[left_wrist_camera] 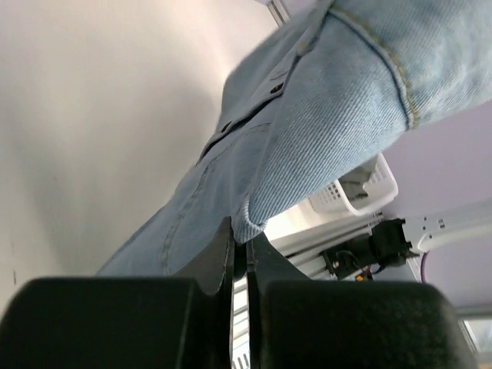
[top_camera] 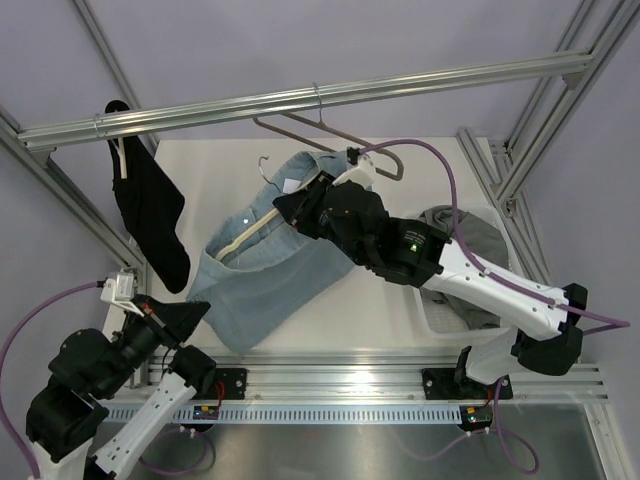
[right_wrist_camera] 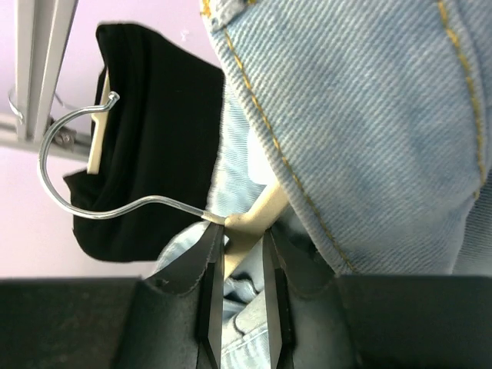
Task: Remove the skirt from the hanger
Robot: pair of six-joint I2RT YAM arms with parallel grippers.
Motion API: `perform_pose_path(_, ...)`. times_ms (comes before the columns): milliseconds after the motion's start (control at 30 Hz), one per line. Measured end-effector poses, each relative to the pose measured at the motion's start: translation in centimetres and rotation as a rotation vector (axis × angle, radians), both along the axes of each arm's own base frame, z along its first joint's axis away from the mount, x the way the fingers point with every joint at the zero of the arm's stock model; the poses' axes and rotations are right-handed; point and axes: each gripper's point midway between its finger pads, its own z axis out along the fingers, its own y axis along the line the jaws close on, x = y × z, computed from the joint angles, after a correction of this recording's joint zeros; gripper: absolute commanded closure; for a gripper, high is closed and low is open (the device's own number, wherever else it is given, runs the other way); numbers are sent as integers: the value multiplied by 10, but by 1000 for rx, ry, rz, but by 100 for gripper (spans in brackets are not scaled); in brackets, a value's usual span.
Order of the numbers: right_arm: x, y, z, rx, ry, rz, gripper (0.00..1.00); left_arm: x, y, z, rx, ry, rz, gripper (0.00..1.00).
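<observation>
Bunched dark grey fabric lies in a white basket at the right. The grey-taupe hanger [top_camera: 290, 130] hangs bare from the overhead rail. Neither gripper touches them. My right gripper [top_camera: 290, 205] [right_wrist_camera: 240, 244] is shut on the neck of a cream hanger [top_camera: 250, 232] [right_wrist_camera: 265, 207] that carries a light blue denim garment [top_camera: 265, 275]. My left gripper [top_camera: 195, 315] [left_wrist_camera: 241, 247] is shut on the lower hem of that denim garment [left_wrist_camera: 307, 131], at its bottom-left corner.
A black garment [top_camera: 150, 220] [right_wrist_camera: 154, 138] hangs on a pale hanger from the rail [top_camera: 300, 97] at the left. The white basket [top_camera: 430, 315] stands by the right arm. Frame posts run down both sides.
</observation>
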Motion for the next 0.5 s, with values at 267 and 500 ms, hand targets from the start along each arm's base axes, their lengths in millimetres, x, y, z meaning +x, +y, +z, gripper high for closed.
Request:
perform_pose_path(267, 3, -18, -25, 76, 97, -22, 100, 2, 10, -1, 7, 10, 54, 100)
perform_pose_path(500, 7, -26, -27, 137, 148, -7, 100, 6, 9, -9, 16, 34, 66, 100)
